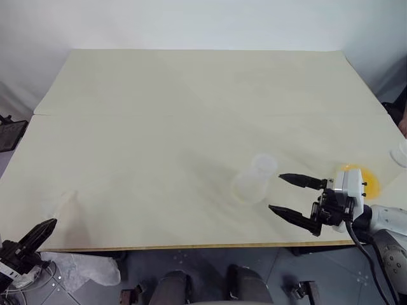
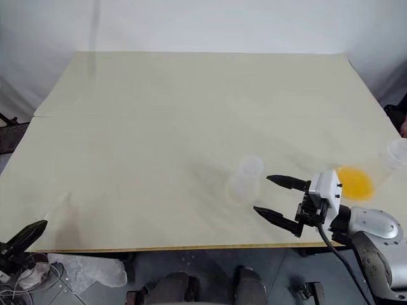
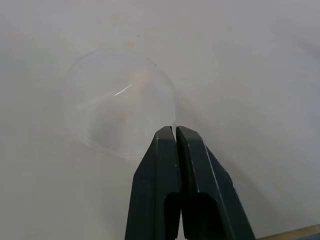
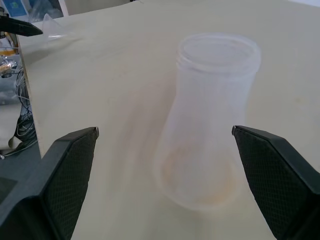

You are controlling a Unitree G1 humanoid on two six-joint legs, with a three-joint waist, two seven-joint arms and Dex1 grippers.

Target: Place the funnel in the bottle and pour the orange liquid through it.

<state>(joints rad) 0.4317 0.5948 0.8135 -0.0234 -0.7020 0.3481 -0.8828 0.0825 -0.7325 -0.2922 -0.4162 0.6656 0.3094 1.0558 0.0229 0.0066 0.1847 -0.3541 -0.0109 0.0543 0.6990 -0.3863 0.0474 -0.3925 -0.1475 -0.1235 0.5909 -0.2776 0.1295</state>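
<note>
1. The left gripper (image 1: 44, 230) sits at the frame's lower corner, its arm cut off by the edge.
2. The funnel (image 3: 122, 107) is faint; whether the fingertips (image 3: 172, 134) pinch its rim cannot be told.
3. A clear container (image 2: 397, 152) is cut off at the table's right edge.

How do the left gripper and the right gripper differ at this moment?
The left gripper is shut on the funnel rim; the right gripper is open and holds nothing. The left gripper is at the table's near left corner; the right gripper faces the bottle, apart from it. Both have black fingers.
</note>
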